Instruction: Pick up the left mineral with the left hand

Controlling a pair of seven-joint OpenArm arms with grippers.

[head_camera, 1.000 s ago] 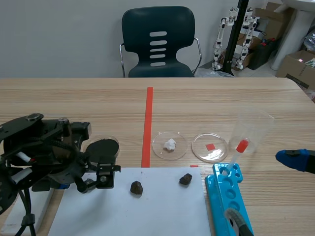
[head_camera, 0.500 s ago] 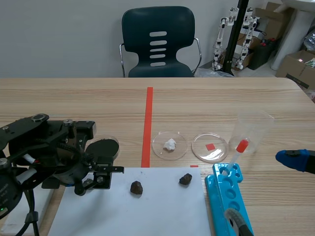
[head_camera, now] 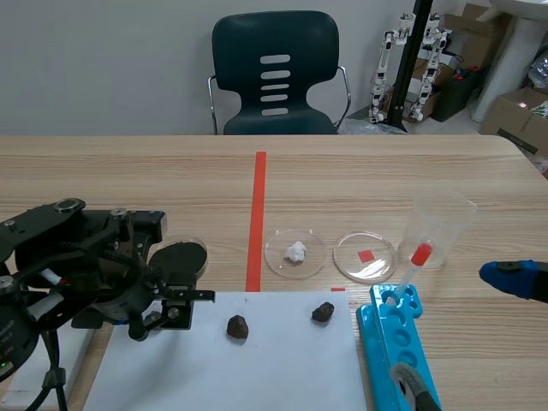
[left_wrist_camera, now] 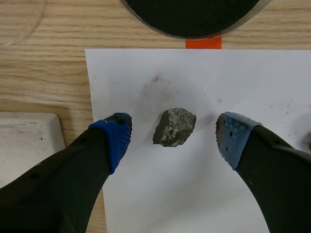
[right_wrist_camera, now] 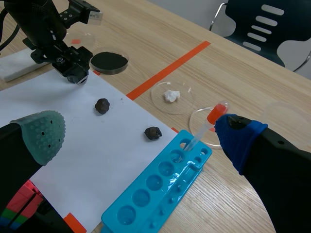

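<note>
Left fingers (left_wrist_camera: 112, 141) are partly open with nothing gripped. Their blue dotted pads flank the left mineral (left_wrist_camera: 175, 127) and touch neither side of it.

Change: the left gripper (left_wrist_camera: 173, 136) and its arm re-posed slightly between a second ago and half a second ago. Since then no visible motion, and the mineral has not shifted on the white paper sheet (left_wrist_camera: 194, 204). Reads as alignment done, with only closing left to do (my guess only).

Mineral: dark brown-grey, speckled, rough and lumpy with angular facets. Likely hard, and the uneven faces could let it pivot between the soft pads. The paper is smooth and flat with faint smudges.

The petri dish (left_wrist_camera: 189, 14) of black powder sits just past the paper's edge, ahead of the gripper. The right gripper (right_wrist_camera: 141, 136) is splayed, holds nothing, and is well apart from the mineral.
</note>
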